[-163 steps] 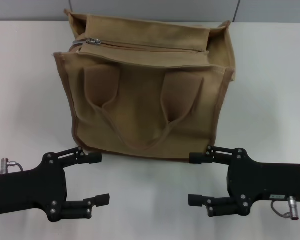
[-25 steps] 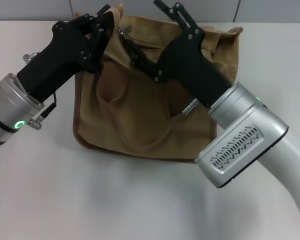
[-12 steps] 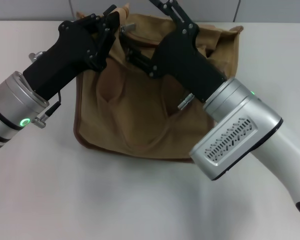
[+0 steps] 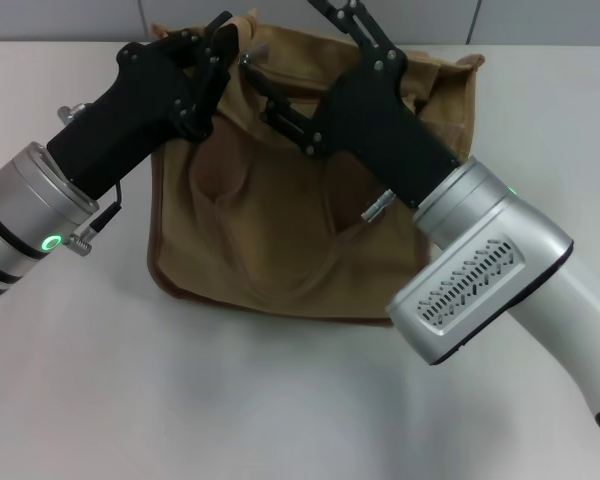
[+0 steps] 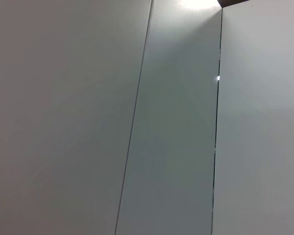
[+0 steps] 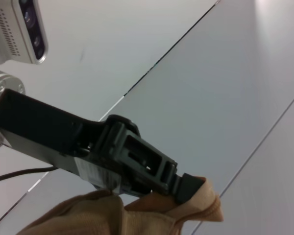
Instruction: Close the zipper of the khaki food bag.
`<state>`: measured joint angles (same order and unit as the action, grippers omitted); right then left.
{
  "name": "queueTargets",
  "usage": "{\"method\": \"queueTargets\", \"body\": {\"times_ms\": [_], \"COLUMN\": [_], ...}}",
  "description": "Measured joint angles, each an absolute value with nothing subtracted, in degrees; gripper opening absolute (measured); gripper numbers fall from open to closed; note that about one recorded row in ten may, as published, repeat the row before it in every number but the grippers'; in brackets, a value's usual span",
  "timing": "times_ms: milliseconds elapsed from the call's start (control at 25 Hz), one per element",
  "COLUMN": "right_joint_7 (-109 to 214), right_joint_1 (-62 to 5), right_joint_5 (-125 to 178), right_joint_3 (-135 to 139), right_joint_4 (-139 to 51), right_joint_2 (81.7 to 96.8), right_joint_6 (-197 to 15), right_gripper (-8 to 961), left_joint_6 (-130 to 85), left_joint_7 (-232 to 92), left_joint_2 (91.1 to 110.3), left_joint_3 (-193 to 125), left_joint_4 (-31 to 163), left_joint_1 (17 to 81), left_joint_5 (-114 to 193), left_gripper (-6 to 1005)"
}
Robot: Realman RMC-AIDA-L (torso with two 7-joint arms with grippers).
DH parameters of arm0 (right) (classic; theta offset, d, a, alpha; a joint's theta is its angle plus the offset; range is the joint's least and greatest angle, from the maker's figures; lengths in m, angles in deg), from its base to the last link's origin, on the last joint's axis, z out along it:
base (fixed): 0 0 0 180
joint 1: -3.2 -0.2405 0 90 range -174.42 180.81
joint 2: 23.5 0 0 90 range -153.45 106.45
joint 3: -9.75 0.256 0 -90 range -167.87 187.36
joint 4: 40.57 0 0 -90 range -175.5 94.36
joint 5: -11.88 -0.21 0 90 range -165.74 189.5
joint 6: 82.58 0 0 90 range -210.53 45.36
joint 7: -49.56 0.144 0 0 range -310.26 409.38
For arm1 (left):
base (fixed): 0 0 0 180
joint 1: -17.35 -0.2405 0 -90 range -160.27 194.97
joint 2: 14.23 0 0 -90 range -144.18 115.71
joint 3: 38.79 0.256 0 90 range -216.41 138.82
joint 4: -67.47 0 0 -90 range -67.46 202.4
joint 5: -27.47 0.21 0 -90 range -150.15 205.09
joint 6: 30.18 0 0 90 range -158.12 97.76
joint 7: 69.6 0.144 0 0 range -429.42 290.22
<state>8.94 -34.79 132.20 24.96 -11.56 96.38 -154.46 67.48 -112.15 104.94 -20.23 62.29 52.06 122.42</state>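
Observation:
The khaki food bag (image 4: 250, 230) stands at the middle of the table, its front with the looped handles facing me. My left gripper (image 4: 220, 35) is at the bag's top left corner, shut on a fold of the tan fabric; the right wrist view shows that pinch (image 6: 188, 188). My right gripper (image 4: 280, 32) is over the bag's top, fingers spread wide, the lower fingertip (image 4: 248, 60) at the left end of the top flap. A small silver piece there looks like the zipper's slider (image 4: 256, 50). The arm hides the rest of the zipper.
The white table (image 4: 100, 380) lies all around the bag. A grey wall (image 4: 540, 20) stands right behind it. The left wrist view shows only grey wall panels (image 5: 176, 122). My right arm's silver forearm (image 4: 480, 280) crosses the bag's right front.
Since 6.5 s ago both arms rose from the table's front to the bag's top, and the left one took the corner. In the last second the right gripper shifted slightly; the left held still.

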Motion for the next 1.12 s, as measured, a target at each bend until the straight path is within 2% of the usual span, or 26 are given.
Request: {"method": "queueTargets", "body": {"times_ms": [1120], "right_joint_7": [9.1], "right_joint_1": [-32.9], "right_joint_5": [133.3], "right_joint_3": [24.0], "right_joint_4": [-9.4], "right_joint_2": [96.38], "right_joint_6": [-154.2], "right_gripper": [809], "left_joint_6": [66.9], "left_joint_7": [-112.3], "left_joint_2": [104.94], "left_joint_3": [-20.2], "left_joint_4": [62.9], "left_joint_1": [52.3], "left_joint_5": [122.4], "left_gripper": [21]}}
